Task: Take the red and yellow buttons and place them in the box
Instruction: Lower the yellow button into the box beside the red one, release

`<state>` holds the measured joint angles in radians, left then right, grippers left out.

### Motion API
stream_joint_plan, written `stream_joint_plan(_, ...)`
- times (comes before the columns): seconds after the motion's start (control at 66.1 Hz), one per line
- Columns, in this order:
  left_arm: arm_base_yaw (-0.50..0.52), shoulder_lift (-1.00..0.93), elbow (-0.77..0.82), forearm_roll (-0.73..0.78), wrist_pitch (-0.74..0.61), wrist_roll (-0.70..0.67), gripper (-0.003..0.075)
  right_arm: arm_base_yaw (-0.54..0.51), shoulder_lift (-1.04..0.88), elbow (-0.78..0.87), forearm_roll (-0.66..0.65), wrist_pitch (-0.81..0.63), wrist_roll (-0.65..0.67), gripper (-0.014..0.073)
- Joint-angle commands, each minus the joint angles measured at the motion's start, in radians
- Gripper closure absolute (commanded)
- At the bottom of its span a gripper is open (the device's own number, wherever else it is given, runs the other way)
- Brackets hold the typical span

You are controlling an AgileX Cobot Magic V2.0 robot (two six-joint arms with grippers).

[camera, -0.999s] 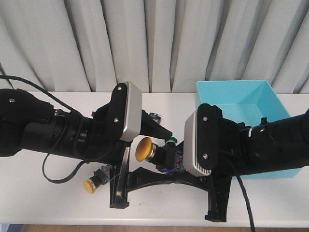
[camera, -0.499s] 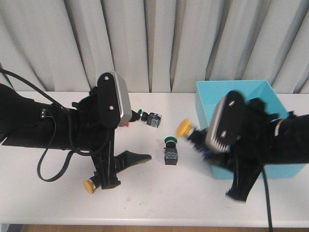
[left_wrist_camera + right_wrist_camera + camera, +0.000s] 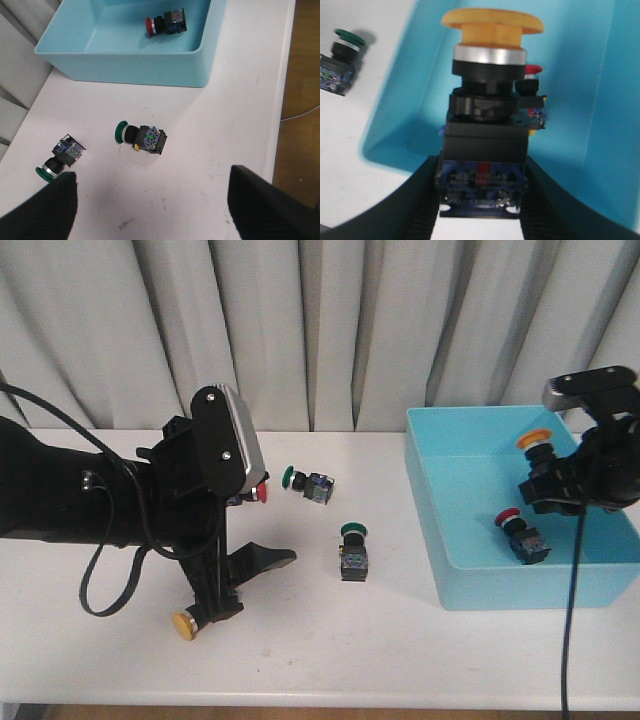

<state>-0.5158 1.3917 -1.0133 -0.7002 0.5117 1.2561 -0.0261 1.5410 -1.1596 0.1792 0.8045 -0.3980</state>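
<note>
White tabletop before pale pleated curtains. Nearest me, a yellow-capped push-button switch lies beside my left gripper, whose fingers stand spread and empty. Mid-table rest two green-capped switches, not wanted. Farther right, my right gripper pinches a second yellow mushroom-capped switch by its blocky body, cap up, over the tall-walled turquoise plastic box. I judge the release step at hand: lower inside the walls, then part the fingers, keeping off the red-capped switch already lying inside. The right wrist and front views show the pinch; only the front view shows the stray yellow one.
</note>
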Motion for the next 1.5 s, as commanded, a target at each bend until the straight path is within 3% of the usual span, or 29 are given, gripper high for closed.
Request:
stream_joint_plan(0.0, -0.001, -0.038, -0.027, -0.029, -0.042, -0.017, 0.013, -0.007, 0.078, -0.103, 0.014, 0.014, 0.007, 0.0377)
stream_joint_plan(0.242, -0.001, -0.038, -0.027, -0.03, -0.042, -0.017, 0.013, -0.007, 0.34, -0.276, 0.042, 0.048, 0.007, 0.0371)
stream_joint_plan(0.515, -0.001, -0.038, -0.027, -0.03, -0.042, -0.017, 0.013, 0.022, 0.498, -0.363, 0.091, 0.08, -0.058, 0.0363)
stream_joint_plan(0.787, -0.001, -0.038, -0.027, -0.03, -0.042, -0.017, 0.013, 0.031, 0.549, -0.367, 0.091, 0.079, -0.048, 0.0321)
stream_joint_plan(1.18, -0.001, -0.038, -0.027, -0.022, -0.039, -0.046, 0.013, 0.03, 0.477, -0.368, 0.091, 0.12, -0.047, 0.0171)
stream_joint_plan(1.302, -0.001, -0.043, -0.027, 0.064, -0.037, -0.14, 0.013, 0.03, 0.401, -0.368, 0.074, 0.162, -0.012, 0.0172)
stream_joint_plan(1.438, 0.018, -0.073, -0.027, 0.284, 0.0, -0.445, 0.013, 0.03, 0.286, -0.367, 0.002, 0.201, 0.072, 0.0195)
stream_joint_plan(1.483, 0.04, -0.088, -0.027, 0.371, 0.043, -0.602, 0.013, 0.03, 0.242, -0.362, -0.028, 0.211, 0.099, 0.0202)
